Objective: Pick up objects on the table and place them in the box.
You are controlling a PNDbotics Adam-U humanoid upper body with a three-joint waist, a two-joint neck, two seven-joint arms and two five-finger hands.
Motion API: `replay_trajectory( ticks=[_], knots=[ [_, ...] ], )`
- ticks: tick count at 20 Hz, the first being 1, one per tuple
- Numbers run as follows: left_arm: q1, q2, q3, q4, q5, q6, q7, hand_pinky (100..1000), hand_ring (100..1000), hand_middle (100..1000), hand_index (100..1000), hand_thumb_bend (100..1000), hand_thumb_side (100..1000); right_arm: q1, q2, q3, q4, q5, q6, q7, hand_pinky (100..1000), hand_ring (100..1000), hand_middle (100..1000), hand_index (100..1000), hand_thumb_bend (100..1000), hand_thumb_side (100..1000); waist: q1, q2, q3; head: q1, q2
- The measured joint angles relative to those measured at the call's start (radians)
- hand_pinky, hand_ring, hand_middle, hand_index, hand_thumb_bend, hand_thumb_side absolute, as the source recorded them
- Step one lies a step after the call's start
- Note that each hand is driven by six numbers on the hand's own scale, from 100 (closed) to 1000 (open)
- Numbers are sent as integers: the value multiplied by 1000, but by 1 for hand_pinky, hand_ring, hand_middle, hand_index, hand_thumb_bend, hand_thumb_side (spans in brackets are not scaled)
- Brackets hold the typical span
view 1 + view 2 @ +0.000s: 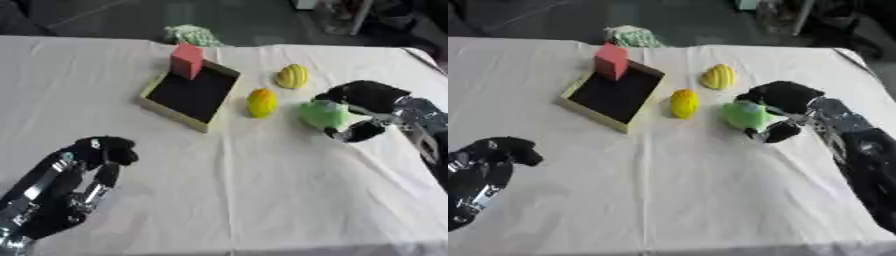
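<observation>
Grasp step: right hand (363,107) at 3 o'clock has fingers curled round the green object (322,114), which sits on the cloth. Next: lift and carry toward 10 o'clock to the box (191,93), clearing the yellow fruit (262,102). Left hand (92,162) idles at 7 o'clock, fingers curled, holding nothing.

A matt, creased white cloth (262,200) is covering the table; at 11 o'clock the box (189,93) is showing a matt black inside.
</observation>
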Motion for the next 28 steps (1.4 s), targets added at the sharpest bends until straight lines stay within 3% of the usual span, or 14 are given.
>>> replay_trajectory(
  ticks=[4, 9, 15, 18, 19, 28],
  knots=[
    [0, 0, 0, 0, 0, 0, 0, 755, 731, 637, 809, 100, 597, 0, 5, -3, 4, 26, 24, -138, 579, 566, 476, 735, 371, 595, 0, 0, 1, -1, 0],
    [0, 0, 0, 0, 0, 0, 0, 754, 731, 637, 808, 100, 596, -2, 8, -2, 22, 75, 42, -265, 528, 526, 422, 684, 381, 617, 0, 0, 3, -5, 0],
    [0, 0, 0, 0, 0, 1, -1, 755, 731, 637, 808, 100, 597, -4, 14, -3, 52, 129, 57, -326, 408, 445, 331, 538, 392, 596, 0, 0, 3, -8, 0],
    [0, 0, 0, 0, 0, 2, -2, 755, 731, 637, 808, 100, 597, -6, 14, -3, 53, 135, 73, -368, 385, 429, 316, 522, 395, 580, 0, 0, 4, -8, 0],
    [0, 0, 0, 0, 0, 2, -2, 754, 731, 637, 808, 100, 596, -6, 14, -3, 53, 136, 77, -382, 327, 389, 282, 481, 406, 534, 0, 0, 4, -8, 0],
    [-1, 0, 0, 0, 1, 2, -2, 755, 731, 637, 808, 100, 598, -16, 14, -4, 55, 132, 90, -462, 338, 400, 296, 491, 392, 527, -1, 2, 6, -11, 0]
  ],
)
